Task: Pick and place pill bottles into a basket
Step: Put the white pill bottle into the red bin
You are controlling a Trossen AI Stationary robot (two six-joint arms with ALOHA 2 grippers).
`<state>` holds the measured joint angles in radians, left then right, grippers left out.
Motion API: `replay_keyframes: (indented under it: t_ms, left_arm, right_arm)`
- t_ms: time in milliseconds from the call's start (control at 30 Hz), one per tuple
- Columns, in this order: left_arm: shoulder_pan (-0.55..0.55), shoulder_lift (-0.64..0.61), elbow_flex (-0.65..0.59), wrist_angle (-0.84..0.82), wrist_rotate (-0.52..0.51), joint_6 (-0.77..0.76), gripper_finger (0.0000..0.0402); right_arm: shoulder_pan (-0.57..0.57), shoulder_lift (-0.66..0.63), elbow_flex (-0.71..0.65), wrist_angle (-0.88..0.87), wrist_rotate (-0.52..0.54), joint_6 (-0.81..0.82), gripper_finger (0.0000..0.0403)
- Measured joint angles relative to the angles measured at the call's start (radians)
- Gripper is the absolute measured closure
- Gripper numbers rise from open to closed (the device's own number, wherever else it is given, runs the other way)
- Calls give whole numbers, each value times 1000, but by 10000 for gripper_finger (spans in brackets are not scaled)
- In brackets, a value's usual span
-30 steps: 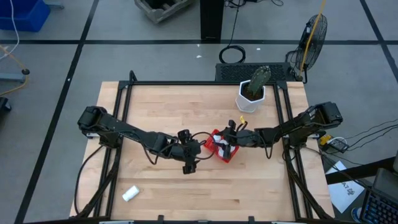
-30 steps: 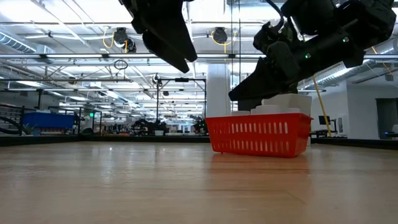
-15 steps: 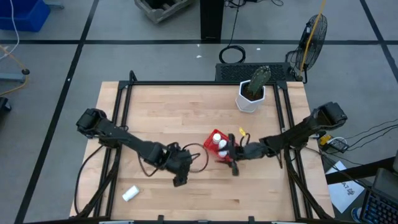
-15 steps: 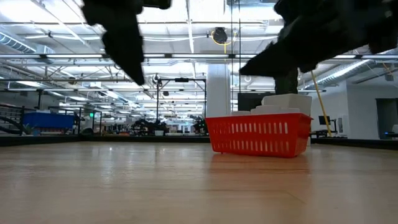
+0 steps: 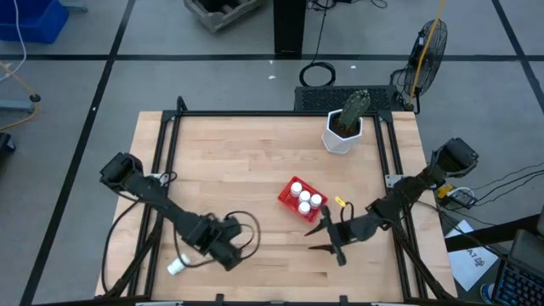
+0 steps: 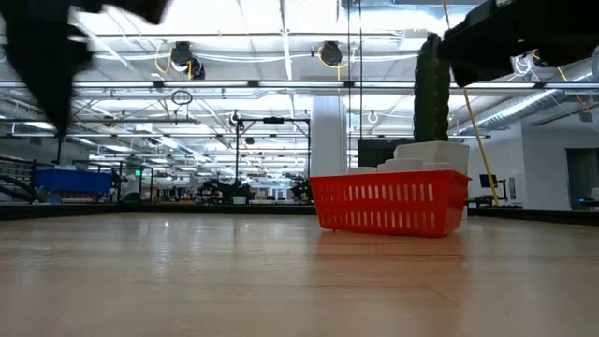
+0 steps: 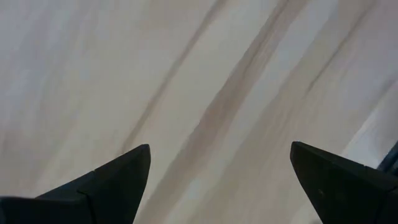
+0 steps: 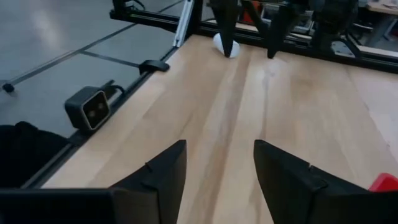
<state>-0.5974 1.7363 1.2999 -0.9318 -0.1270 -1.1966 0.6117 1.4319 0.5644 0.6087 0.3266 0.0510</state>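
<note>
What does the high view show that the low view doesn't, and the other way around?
Only the high view shows the lone pill bottle lying near the table's front left corner, the left gripper open just beside it, the right gripper open and empty in front of the basket, and four white caps inside the basket. Only the low view shows the basket's mesh side wall and the big room behind the table. Both show the red basket, standing on the wooden table, and the white plant pot beyond it.
</note>
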Motion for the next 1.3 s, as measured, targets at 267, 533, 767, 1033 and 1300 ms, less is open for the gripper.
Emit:
replay_keyframes:
  t_ms: [267, 533, 767, 1033, 1300]
  left_arm:
    - [-145, -1, 0, -172, 148, -313, 9]
    - [-311, -2, 0, -205, 177, -590, 9]
    - [-379, -3, -51, -213, 164, -671, 9]
    - [-391, -3, -154, -151, 171, -635, 9]
    - [-392, -3, -230, -52, 228, -639, 9]
  right_arm:
    - [52, 0, 0, 0, 43, -10, 227]
    - [52, 0, 0, -14, 40, 16, 227]
    - [52, 0, 0, 0, 39, 43, 227]
    - [78, 0, 0, 9, 37, 58, 227]
    - [84, 0, 0, 9, 38, 58, 227]
